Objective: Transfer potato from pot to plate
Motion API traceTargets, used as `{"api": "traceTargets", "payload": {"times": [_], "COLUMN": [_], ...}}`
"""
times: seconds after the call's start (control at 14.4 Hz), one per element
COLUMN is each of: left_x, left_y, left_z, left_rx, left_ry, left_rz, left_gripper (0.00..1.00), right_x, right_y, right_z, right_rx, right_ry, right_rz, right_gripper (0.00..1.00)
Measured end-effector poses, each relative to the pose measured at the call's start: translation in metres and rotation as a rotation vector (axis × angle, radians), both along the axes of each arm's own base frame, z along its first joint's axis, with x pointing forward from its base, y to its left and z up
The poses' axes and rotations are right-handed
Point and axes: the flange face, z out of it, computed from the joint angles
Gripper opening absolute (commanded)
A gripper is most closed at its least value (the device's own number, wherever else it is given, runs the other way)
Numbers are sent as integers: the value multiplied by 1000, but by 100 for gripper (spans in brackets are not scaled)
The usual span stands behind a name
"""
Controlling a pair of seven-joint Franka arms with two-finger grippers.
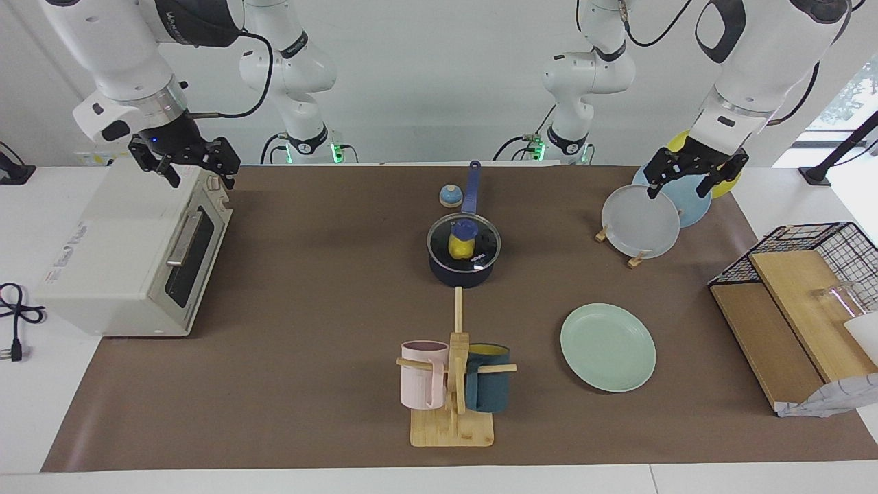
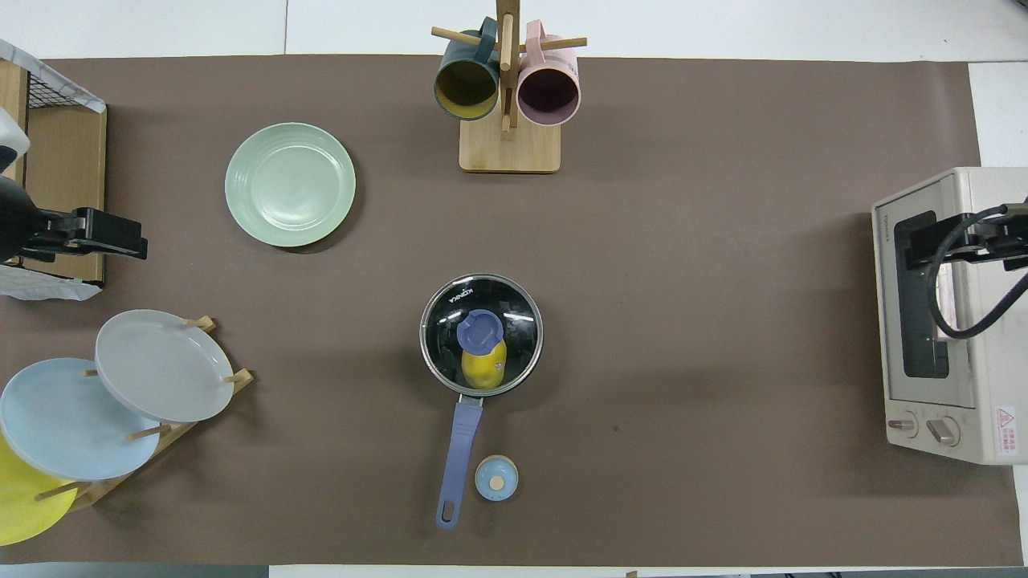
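Note:
The navy pot [image 1: 461, 276] stands mid-table under a glass lid [image 1: 483, 241] with a blue knob, its long blue handle [image 2: 462, 437] pointing toward the robots. The yellow potato [image 1: 457, 248] lies inside and shows through the lid; it is also seen in the overhead view [image 2: 483, 368]. The mint-green plate [image 1: 608, 346] lies bare on the mat, farther from the robots and toward the left arm's end [image 2: 290, 184]. My left gripper [image 1: 689, 180] hangs open and empty over the plate rack. My right gripper [image 1: 186, 165] hangs open and empty over the toaster oven.
A toaster oven [image 1: 130, 254] stands at the right arm's end. A rack with a grey plate [image 1: 641, 221], a light blue one and a yellow one stands at the left arm's end. A mug tree [image 1: 453, 384] holds a pink and a teal mug. A small blue bell [image 1: 450, 196] sits beside the pot handle. A wire basket [image 1: 816, 237] stands with wooden boards.

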Motion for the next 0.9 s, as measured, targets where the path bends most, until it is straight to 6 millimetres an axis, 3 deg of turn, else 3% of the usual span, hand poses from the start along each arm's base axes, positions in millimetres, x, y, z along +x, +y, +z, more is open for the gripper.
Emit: {"api": "traceTargets", "payload": {"times": [0.62,0.76,0.9], "left_x": [0,0,0], "left_y": [0,0,0], "left_z": [0,0,0], "left_rx": [0,0,0], "left_ry": [0,0,0], "left_rz": [-1,-1,-1], "left_gripper": [100,100,100], "right_x": [0,1,0], "right_y": [11,37,92], "right_z": [-1,0,2], "right_rx": [23,57,67], "right_ry": [4,-10,-28], "right_rz": [16,55,68], "right_gripper": [100,100,100]}}
